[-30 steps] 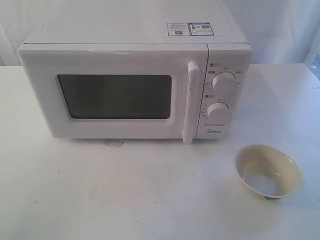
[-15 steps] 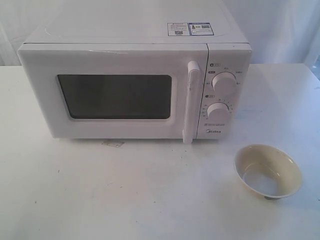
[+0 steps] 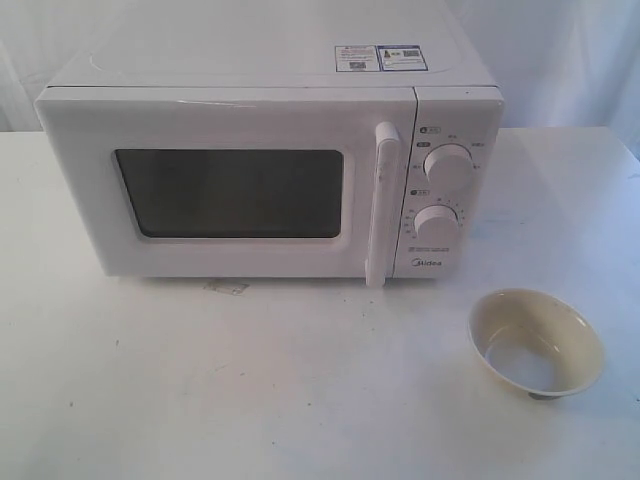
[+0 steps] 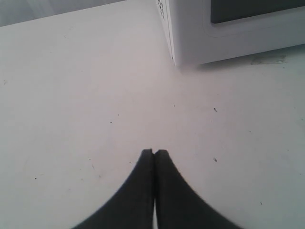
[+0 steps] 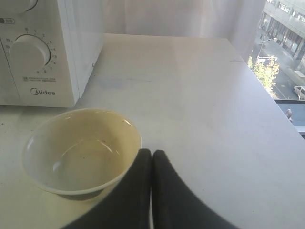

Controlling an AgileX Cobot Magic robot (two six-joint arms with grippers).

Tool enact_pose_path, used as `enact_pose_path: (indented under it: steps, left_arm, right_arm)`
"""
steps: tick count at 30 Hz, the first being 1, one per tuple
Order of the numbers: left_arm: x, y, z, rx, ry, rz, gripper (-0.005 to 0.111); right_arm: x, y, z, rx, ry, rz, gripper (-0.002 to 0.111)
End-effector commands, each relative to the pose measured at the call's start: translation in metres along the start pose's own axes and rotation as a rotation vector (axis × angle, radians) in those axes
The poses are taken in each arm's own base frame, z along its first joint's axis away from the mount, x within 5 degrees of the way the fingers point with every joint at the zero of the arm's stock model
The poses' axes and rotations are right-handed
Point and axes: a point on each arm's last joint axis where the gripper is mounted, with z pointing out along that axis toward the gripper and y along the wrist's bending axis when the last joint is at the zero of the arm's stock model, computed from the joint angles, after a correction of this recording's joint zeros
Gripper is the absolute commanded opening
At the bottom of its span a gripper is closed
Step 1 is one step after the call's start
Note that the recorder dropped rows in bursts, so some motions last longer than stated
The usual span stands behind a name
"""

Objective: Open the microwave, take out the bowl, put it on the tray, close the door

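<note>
Exterior view: you have the microwave [image 3: 270, 170] standing square on the white worktop [image 3: 250, 380]. Its door [image 3: 225, 190] sits flush with the front, fully shut, and the dark window [image 3: 230, 193] gives no sight of the inside. The long bar handle [image 3: 382, 205] stands upright at the door's right edge, with the two round knobs [image 3: 447, 167] one above the other just beside it. Two stickers [image 3: 380, 57] lie on the top panel. The bowl [image 3: 536, 342] is outside the microwave, upright on the worktop, in front of the control side and off to the right, clear of the housing. It is empty. A faint smudge [image 3: 225, 287] marks the worktop under the door's lower edge.

Left wrist view: your left gripper [image 4: 154, 152] has its fingers pressed together with nothing between them. It hangs over bare worktop [image 4: 71, 95], well apart from the microwave's [image 4: 228, 33] lower corner. The smudge [image 4: 268, 59] shows at the foot of the housing.

Right wrist view: your right gripper [image 5: 152, 153] is likewise closed and holds nothing. The bowl [image 5: 81, 152] sits on the worktop, ahead of and below the fingertips, and one finger overlaps its rim in this view; they do not touch. Beyond the bowl stands the microwave's [image 5: 71, 28] control side with the lower knob [image 5: 29, 52] and the Midea mark.
</note>
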Motion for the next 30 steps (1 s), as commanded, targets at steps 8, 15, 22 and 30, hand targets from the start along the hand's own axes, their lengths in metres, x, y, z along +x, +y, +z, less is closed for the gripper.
enact_pose_path:
  steps: [8,15,22,30]
  left_arm:
    - [0.0015,-0.0012,0.0001,0.011,0.007,-0.212,0.000]
    - [0.0016,-0.0011,0.0001,0.010,0.007,-0.058,0.000]
    - [0.0016,-0.0011,0.0001,0.010,0.007,-0.073,0.000]
    - [0.0016,-0.0011,0.0001,0.010,0.007,-0.073,0.000]
  right_arm:
    - [0.0010,-0.0003,0.0002,0.004,-0.005,-0.012,0.000]
    - [0.0010,-0.0003,0.0002,0.004,-0.005,-0.012,0.000]
    - [0.0010,-0.0003,0.0002,0.004,-0.005,-0.012,0.000]
    - [0.0010,-0.0003,0.0002,0.004,-0.005,-0.012,0.000]
